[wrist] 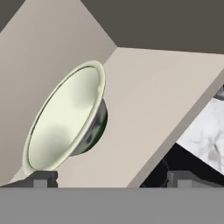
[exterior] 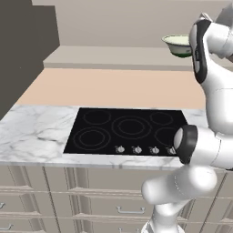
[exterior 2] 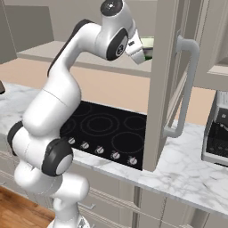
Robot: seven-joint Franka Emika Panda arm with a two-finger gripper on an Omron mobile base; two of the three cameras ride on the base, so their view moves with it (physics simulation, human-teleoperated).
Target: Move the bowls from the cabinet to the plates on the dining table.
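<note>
Fingertips (wrist: 41,179) spread wide and empty just short of the cream-green bowl (wrist: 65,118) on the cabinet shelf (wrist: 148,105); best straddle its rim squarely before closing.

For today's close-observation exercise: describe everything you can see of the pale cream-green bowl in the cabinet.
The bowl is round and fairly deep, pale cream-green and smooth inside, with a thin flared rim and a glossy dark green band outside. It stands upright and empty on the plain beige cabinet shelf, close to the cabinet's inner wall. The open gripper is nearby with its fingertips apart; nothing touches the bowl except the shelf.
</note>
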